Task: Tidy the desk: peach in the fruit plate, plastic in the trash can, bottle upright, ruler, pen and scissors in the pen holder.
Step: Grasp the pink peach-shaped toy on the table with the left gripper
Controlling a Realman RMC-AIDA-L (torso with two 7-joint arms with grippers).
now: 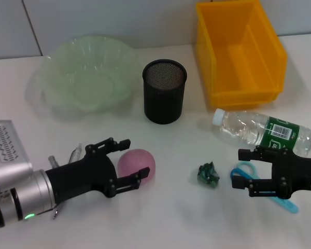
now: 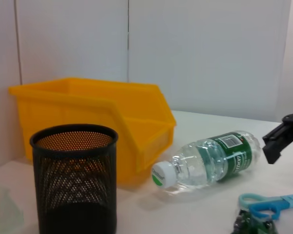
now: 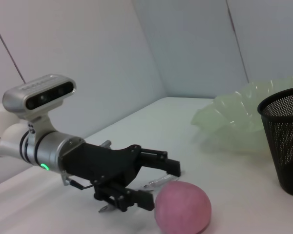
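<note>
A pink peach (image 1: 138, 164) (image 3: 182, 208) lies on the white desk. My left gripper (image 1: 135, 157) (image 3: 161, 186) is open, its fingertips on either side of the peach's near edge. A thin clear pen-like item (image 1: 75, 154) lies partly hidden under that arm. My right gripper (image 1: 238, 167) is open low over the blue scissors (image 1: 287, 206) (image 2: 269, 204). A clear bottle (image 1: 264, 132) (image 2: 210, 163) with a green label lies on its side behind it. The crumpled green plastic (image 1: 209, 174) sits between the grippers. The black mesh pen holder (image 1: 165, 91) (image 2: 73, 180) stands upright and looks empty. No ruler shows.
The pale green fruit plate (image 1: 85, 78) (image 3: 244, 117) sits at the back left, with nothing in it. A yellow bin (image 1: 241, 52) (image 2: 97, 117) stands at the back right, open towards me. A wall rises behind the desk.
</note>
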